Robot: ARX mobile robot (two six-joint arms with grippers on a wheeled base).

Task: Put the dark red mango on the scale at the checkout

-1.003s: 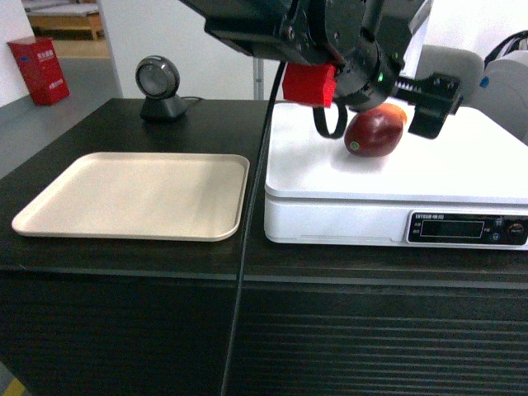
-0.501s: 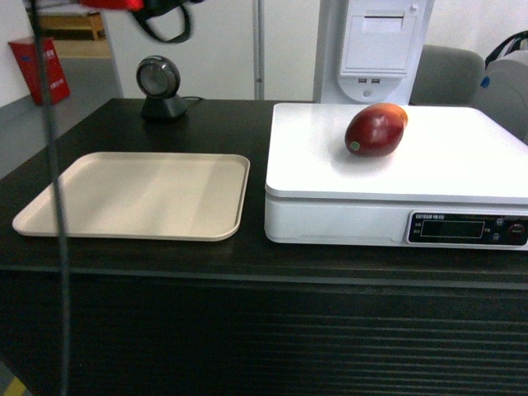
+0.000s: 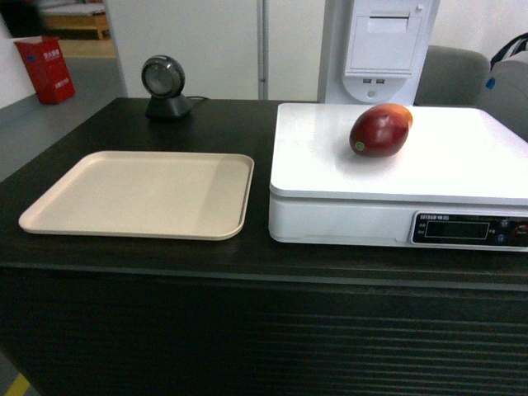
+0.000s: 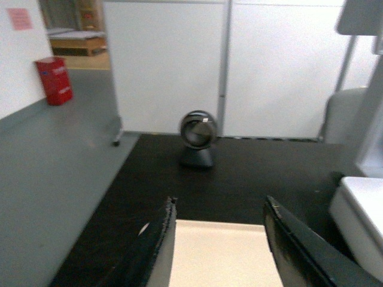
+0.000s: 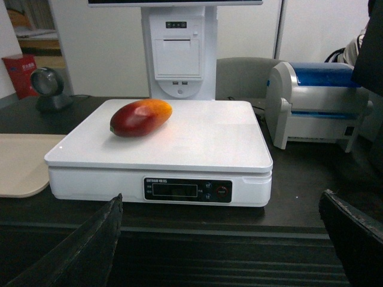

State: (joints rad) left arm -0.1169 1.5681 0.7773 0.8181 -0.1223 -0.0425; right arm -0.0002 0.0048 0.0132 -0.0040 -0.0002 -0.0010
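Both grippers show parted, empty fingers. At the bottom of the left wrist view, the left gripper (image 4: 218, 248) has its two dark fingers (image 4: 157, 251) spread apart, hanging above the beige tray (image 4: 224, 254) and the dark checkout counter (image 4: 257, 179). In the right wrist view, the right gripper (image 5: 221, 242) has fingers at the lower left and lower right corners, spread very wide, in front of the counter's edge.

Only a blurred bit of the left gripper appears in the head view, at the top left corner. There, the dark red mango (image 3: 380, 130) lies on its side on the white scale (image 3: 462, 173), toward the upper middle of the frame, near the platform's back left area, its orange-yellow end pointing up and right. The scale sits on the right half of the counter, its dark display strip (image 3: 458, 228) facing forward. The tray lies just to its left. A round black scanner (image 3: 163, 87) stands at the upper left, behind the tray. A white receipt printer stand (image 3: 386, 49) rises behind the scale.
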